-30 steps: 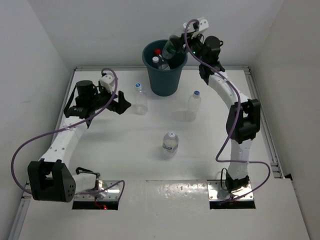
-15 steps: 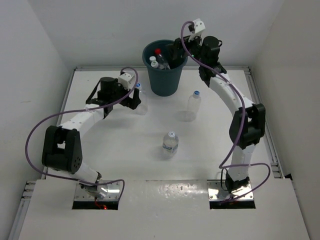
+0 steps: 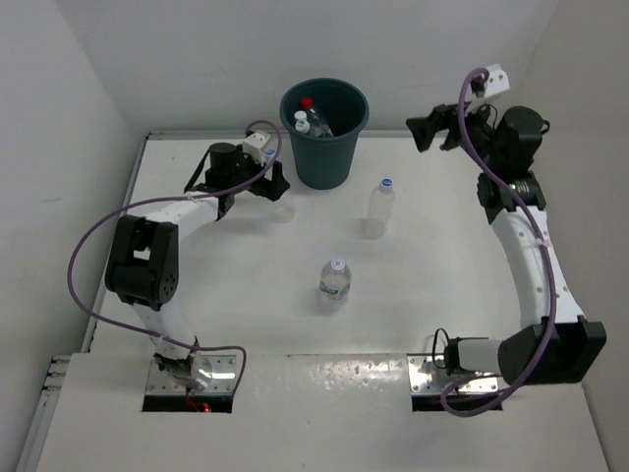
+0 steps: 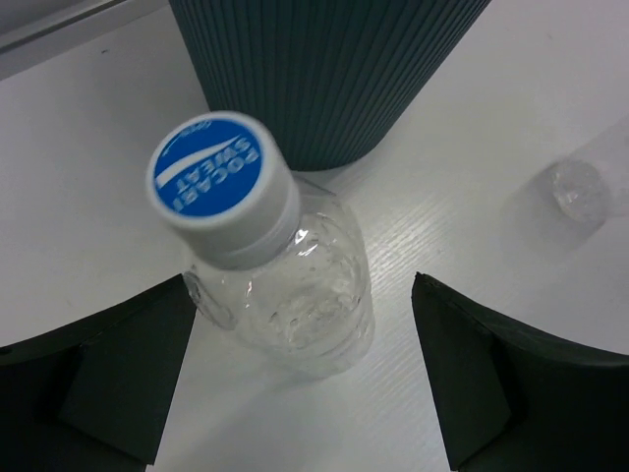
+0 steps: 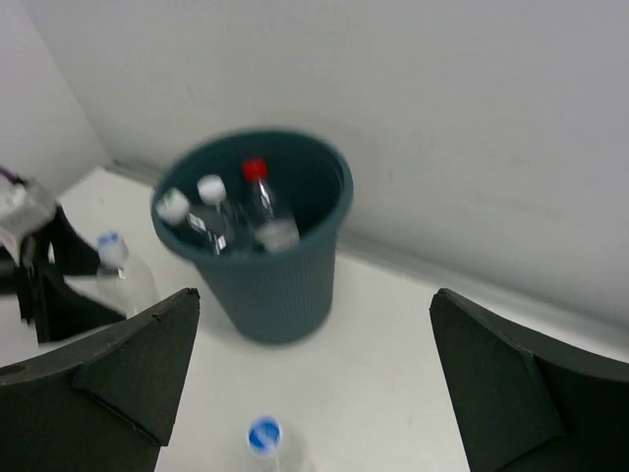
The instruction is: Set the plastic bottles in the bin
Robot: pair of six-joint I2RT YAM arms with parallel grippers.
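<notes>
Left wrist, blue-capped bottle (image 4: pixel 285 295) upright, between wide-spread left hand (image 4: pixel 302 290)

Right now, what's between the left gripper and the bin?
An upright blue-capped Pocari Sweat bottle, inside the open left gripper, before the bin: left wrist view.

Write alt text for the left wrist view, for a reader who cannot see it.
A clear plastic bottle with a blue cap stands upright between the wide-open fingers of the left hand. Just behind it, the ribbed dark teal bin rises from the white table.
</notes>
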